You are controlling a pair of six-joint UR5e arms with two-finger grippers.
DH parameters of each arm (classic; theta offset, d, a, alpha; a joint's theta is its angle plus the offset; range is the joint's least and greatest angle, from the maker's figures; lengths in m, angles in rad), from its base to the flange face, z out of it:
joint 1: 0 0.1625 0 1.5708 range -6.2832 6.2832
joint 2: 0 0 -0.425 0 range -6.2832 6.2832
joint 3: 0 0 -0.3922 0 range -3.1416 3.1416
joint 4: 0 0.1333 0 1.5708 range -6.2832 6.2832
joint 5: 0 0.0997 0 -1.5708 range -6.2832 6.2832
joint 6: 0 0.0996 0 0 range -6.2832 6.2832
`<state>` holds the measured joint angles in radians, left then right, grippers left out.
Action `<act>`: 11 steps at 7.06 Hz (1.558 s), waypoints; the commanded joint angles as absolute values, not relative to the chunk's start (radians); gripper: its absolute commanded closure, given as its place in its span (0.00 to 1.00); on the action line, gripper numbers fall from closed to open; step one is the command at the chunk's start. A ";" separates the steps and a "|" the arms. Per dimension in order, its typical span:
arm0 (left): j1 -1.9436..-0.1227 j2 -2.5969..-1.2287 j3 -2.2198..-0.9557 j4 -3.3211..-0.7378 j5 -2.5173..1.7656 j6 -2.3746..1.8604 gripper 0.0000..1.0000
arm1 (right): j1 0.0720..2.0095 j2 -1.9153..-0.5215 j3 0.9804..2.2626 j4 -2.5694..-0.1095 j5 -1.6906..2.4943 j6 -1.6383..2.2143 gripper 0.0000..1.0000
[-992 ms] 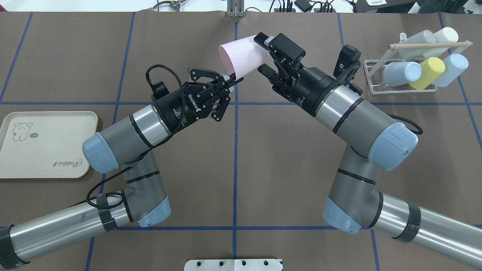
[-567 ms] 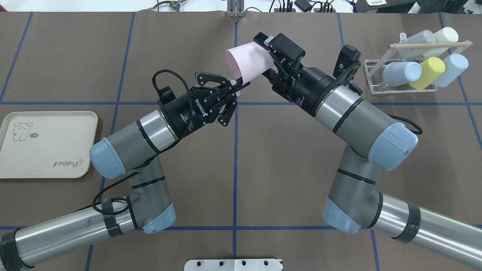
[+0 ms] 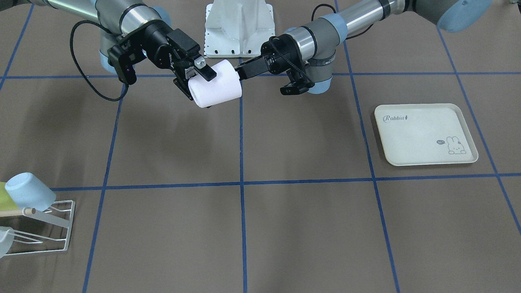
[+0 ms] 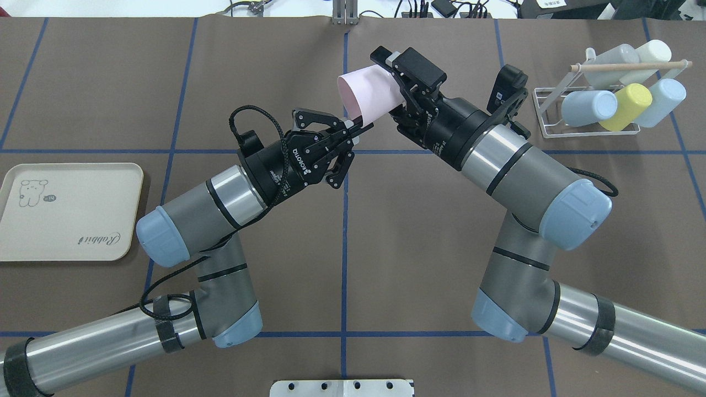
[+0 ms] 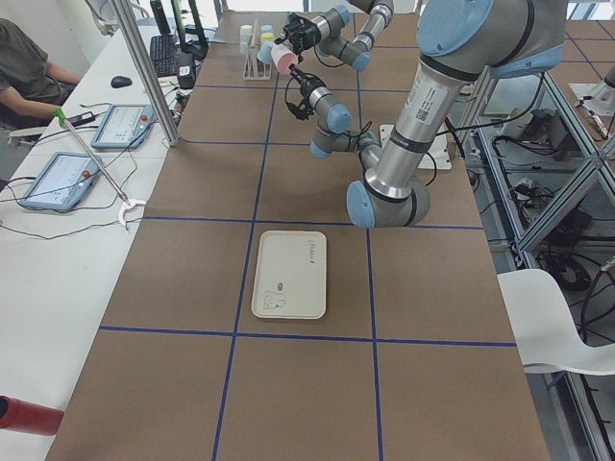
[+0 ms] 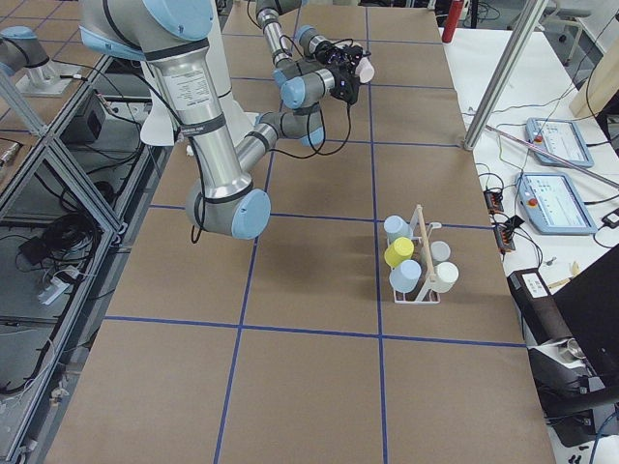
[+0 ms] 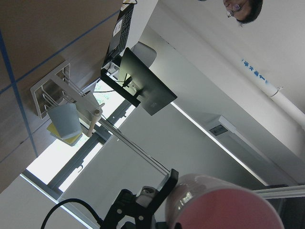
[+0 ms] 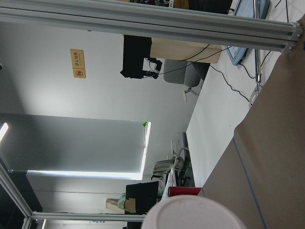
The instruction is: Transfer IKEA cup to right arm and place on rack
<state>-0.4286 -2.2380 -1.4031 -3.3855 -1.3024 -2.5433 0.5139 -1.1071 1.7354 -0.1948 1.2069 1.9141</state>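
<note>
I have the cup [image 4: 368,94] in mid-air over the far middle of the table [image 4: 386,248], lying on its side between the two arms, its open mouth toward the left gripper [image 4: 356,122]. That pincer is pressed thin onto the rim, pinching the wall with one finger inside the mouth and one outside. The right gripper [image 4: 386,84] has its fingers on either side of the cup's closed end. From the overhead and front views they look to be against the wall, but I cannot tell whether they are pressing in or only bracketing it.

That doubt is my main worry. If I release the left pinch before the right has a real clamp, the cup drops to the table and rolls. If the right squeezes while the left holds rigid, the two grips fight and the smooth tapered wall may twist or slide out toward the mouth. On backing off, the inner left finger could catch the rim and drag the cup loose.

The rack [image 4: 539,114] stands well apart at the far right, crowded with other cups [image 4: 626,106], so a free prong looks hard to reach and a skewed grip would make seating worse
</note>
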 commanded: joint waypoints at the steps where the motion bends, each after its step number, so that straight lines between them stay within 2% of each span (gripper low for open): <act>1: -0.428 -2.238 -1.405 -3.385 -1.298 -2.543 0.71 | 0.512 -1.106 1.735 -0.193 1.191 1.919 0.99; 2: -0.428 -2.240 -1.407 -3.385 -1.296 -2.519 0.01 | 0.512 -1.106 1.736 -0.192 1.187 1.919 1.00; 7: -0.430 -2.237 -1.420 -3.392 -1.296 -2.491 0.00 | 0.546 -1.108 1.738 -0.192 1.187 1.916 1.00; 10: -0.437 -2.232 -1.427 -3.390 -1.296 -2.397 0.00 | 0.714 -1.162 1.712 -0.210 1.187 1.905 1.00; 11: -0.439 -2.232 -1.431 -3.389 -1.296 -2.314 0.00 | 0.768 -1.163 1.683 -0.292 1.189 1.832 1.00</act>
<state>-0.4368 -2.2328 -1.4277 -3.3899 -1.2962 -2.4013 0.7015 -1.1511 1.7113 -0.2295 1.1869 1.8890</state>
